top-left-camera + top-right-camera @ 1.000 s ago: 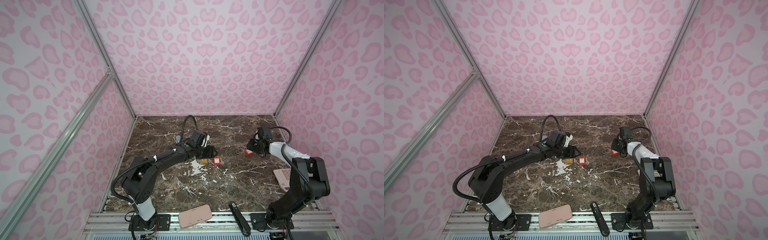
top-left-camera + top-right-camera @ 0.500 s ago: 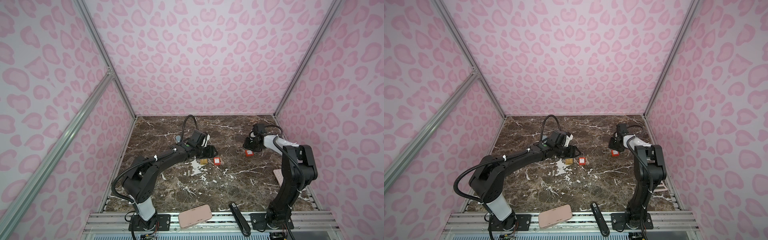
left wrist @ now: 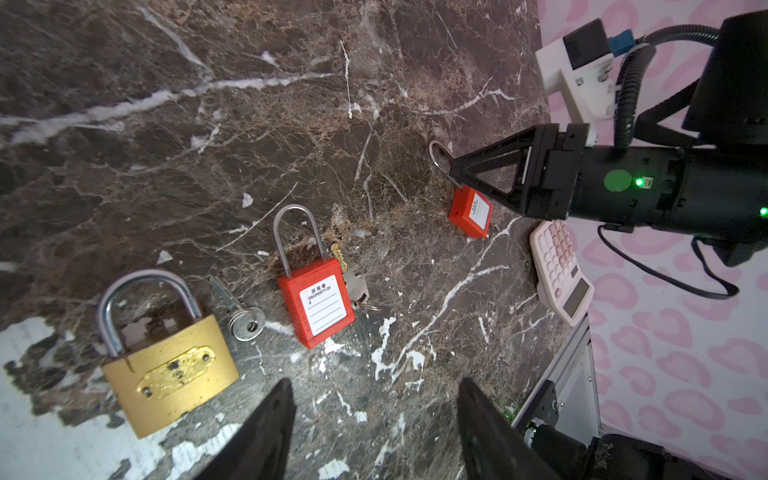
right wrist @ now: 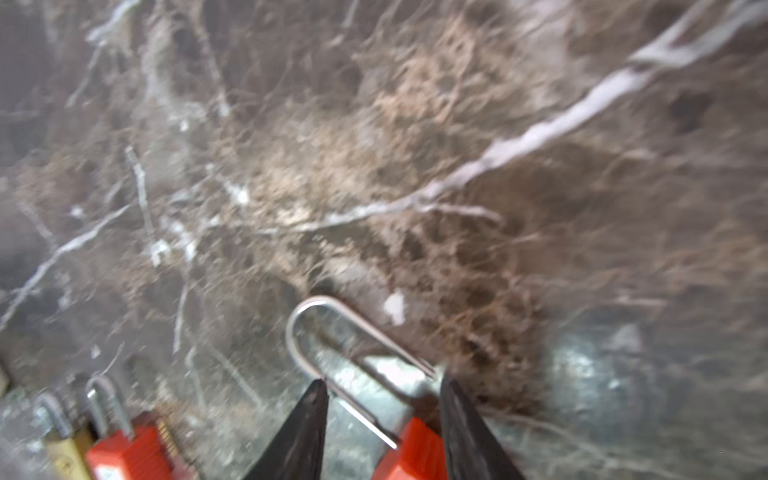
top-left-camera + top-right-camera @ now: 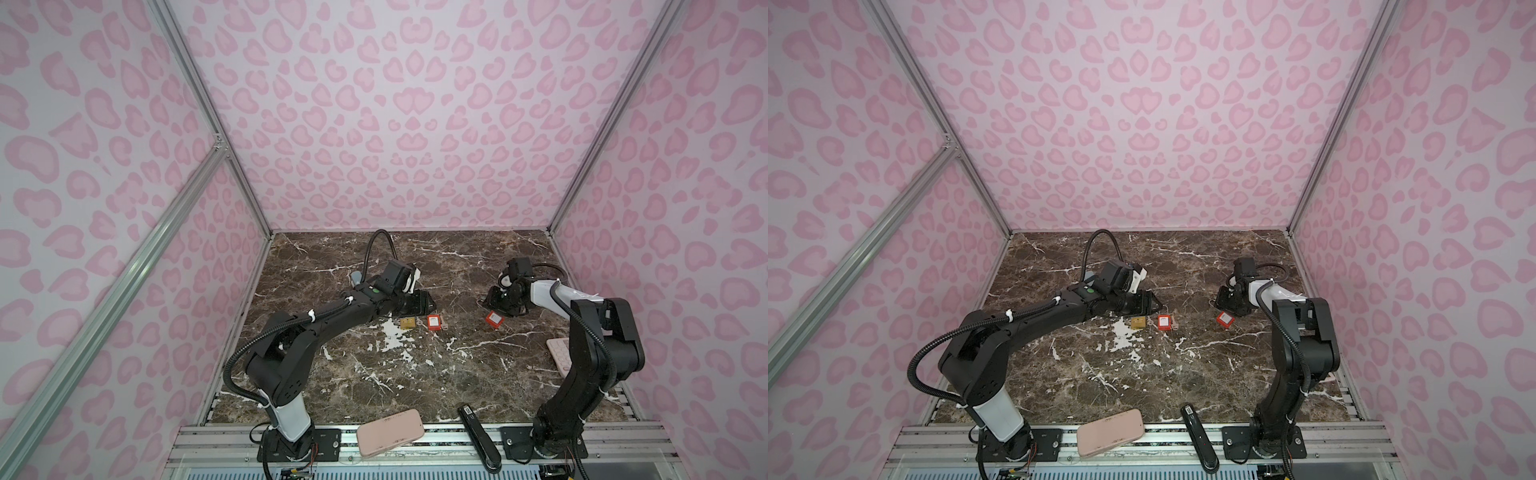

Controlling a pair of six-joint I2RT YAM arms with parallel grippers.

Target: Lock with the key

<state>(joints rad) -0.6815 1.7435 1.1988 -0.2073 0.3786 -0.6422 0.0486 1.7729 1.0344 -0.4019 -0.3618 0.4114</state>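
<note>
Right gripper [image 4: 380, 384] has its jaws either side of the shackle [image 4: 299, 328] of a red padlock [image 3: 471, 212] on the right of the table [image 5: 374, 374], though blur hides whether they pinch it. Left gripper [image 3: 374, 384] hangs open and empty near a brass padlock [image 3: 170, 365] and a second red padlock [image 3: 318, 303]. Neither holds a key: a silver key [image 3: 243, 316] lies beside the brass padlock and a key bunch [image 3: 353, 284] beside the second red padlock, so the task looks barely begun, with picking up, inserting and turning a key all left.
</note>
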